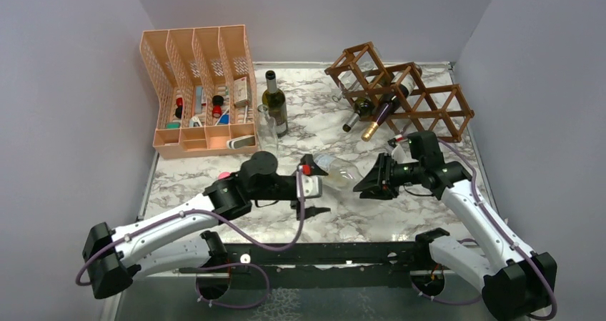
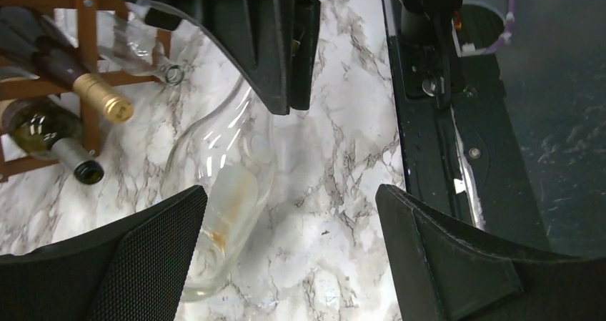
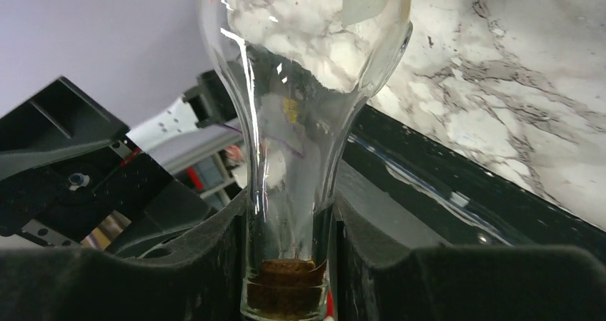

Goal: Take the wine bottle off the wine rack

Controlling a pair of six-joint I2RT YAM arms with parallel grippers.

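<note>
My right gripper [image 3: 289, 264] is shut on the corked neck of a clear glass wine bottle [image 3: 300, 63]. The bottle [image 1: 336, 169] lies nearly level over the marble table, off the dark wooden wine rack [image 1: 400, 96] at the back right. My left gripper [image 1: 314, 190] stands open at the bottle's base end. In the left wrist view the bottle's body [image 2: 229, 192] sits beside the left finger [image 2: 143, 257], nothing gripped between the jaws. Three bottles stay in the rack: one dark with a gold cap [image 1: 382, 117], one green [image 1: 357, 114], one clear.
A peach mesh organizer [image 1: 200, 85] with small items stands at the back left. An upright dark bottle [image 1: 274, 103] and a clear glass vessel [image 1: 266, 128] stand beside it. The black base rail [image 1: 321, 253] runs along the near edge.
</note>
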